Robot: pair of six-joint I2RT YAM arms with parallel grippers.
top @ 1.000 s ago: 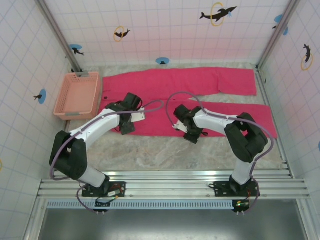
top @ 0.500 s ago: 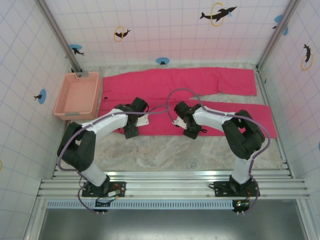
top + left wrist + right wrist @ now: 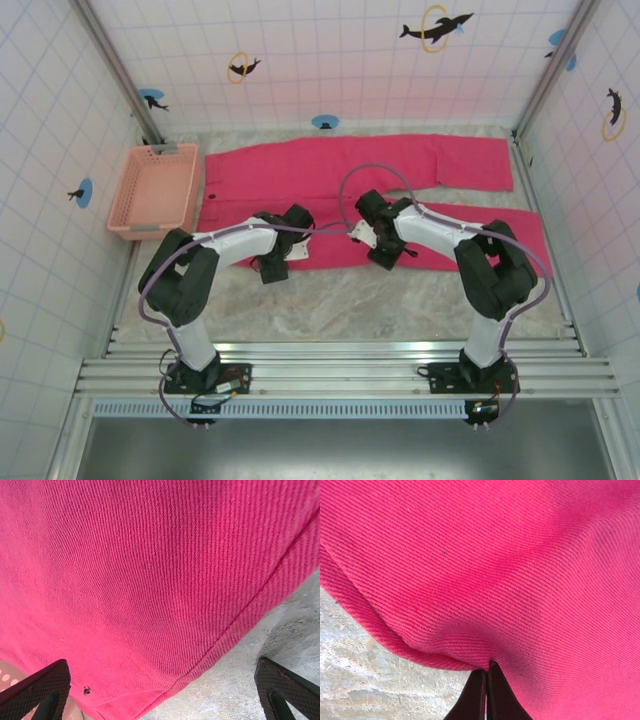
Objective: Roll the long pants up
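The long pants (image 3: 330,165) lie spread flat across the table, bright pink-red, both legs running to the right. My left gripper (image 3: 272,268) hovers open over the near hem close to the waist. In the left wrist view its dark fingertips (image 3: 37,690) stand wide apart, with the pants hem (image 3: 200,655) between them and nothing held. My right gripper (image 3: 385,258) is at the near edge of the front leg. In the right wrist view it is shut (image 3: 487,672) on a pinch of the pants (image 3: 520,580), and the cloth edge lifts into a small fold.
An empty salmon-pink basket (image 3: 155,192) sits at the far left beside the waist. Bare marbled table (image 3: 340,305) runs between the pants and the arm bases. Tiled walls close in the left, back and right sides.
My left gripper has slid right along the near hem. My right gripper has crept slightly away from the bases, staying on the front leg's edge.
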